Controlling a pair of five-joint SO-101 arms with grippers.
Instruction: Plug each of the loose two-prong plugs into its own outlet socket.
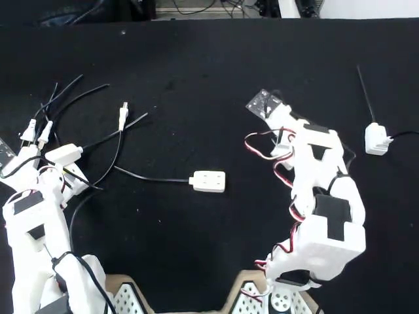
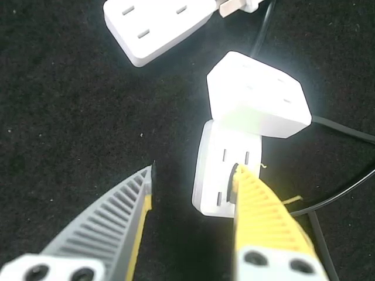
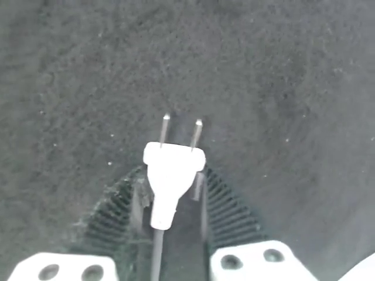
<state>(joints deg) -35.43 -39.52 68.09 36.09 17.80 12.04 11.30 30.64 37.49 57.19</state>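
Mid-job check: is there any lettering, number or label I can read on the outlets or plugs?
No readable text anywhere.
Outlet block by the left hand: only slots, no print.
Plug in the right hand: unmarked.
Middle outlet in the high view: too small to tell.

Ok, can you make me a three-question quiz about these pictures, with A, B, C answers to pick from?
1. Where is the outlet block that lies by itself? A near the middle of the table; B on top of an arm; C on the floor.
2. How many prongs has the plug in the right fingers? A one; B two; C three.
3. The left fingers are: A open; B shut on a plug; C shut on a cable.
Answers: 1 A, it lies mid-table in the high view; 2 B, two metal prongs stick out; 3 A, a wide gap shows between them.
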